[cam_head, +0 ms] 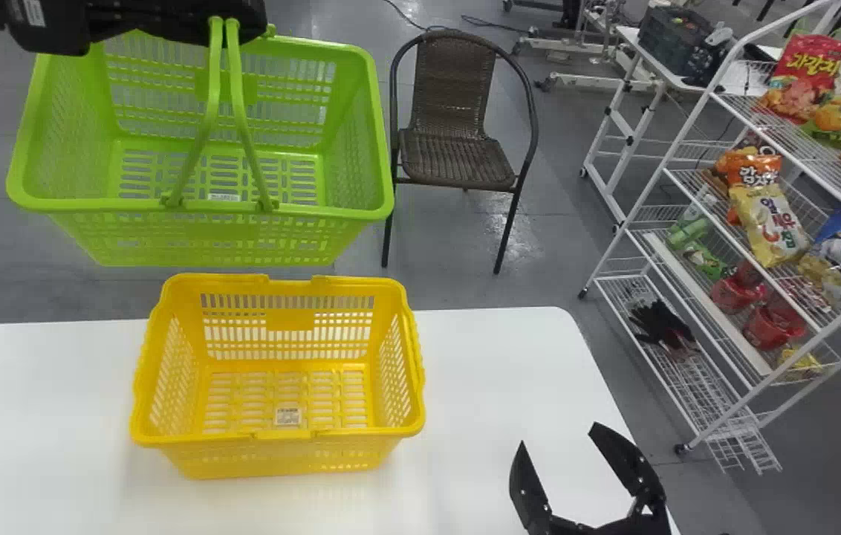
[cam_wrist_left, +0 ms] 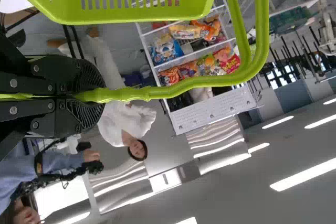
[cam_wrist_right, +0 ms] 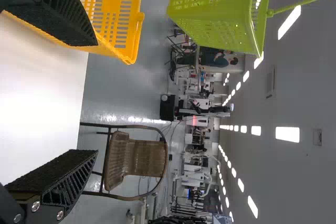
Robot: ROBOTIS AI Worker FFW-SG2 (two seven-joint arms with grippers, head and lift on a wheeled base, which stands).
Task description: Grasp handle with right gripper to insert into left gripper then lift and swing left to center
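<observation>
Green basket [cam_head: 205,238]: hung raised beyond the yellow basket [cam_head: 279,459].
Left gripper [cam_wrist_left: 97,96]: you had it clamped on the handle [cam_wrist_left: 157,93].
Right gripper [cam_head: 559,435]: fingers stood apart.
Progress: handover and lift looked done; centering seemed unfinished.

Free passage over the far right corner of the table [cam_head: 502,357], yellow basket [cam_head: 279,440] leftward, green basket [cam_head: 205,241] beyond the far edge.

Green basket [cam_head: 205,241] & yellow basket [cam_head: 279,461] look like smooth plastic, semi-gloss; table [cam_head: 495,357] is smooth; chair [cam_head: 456,156] has rough weave; rack [cam_head: 718,394] is metal wire w/ glossy snack bags [cam_head: 770,227].
</observation>
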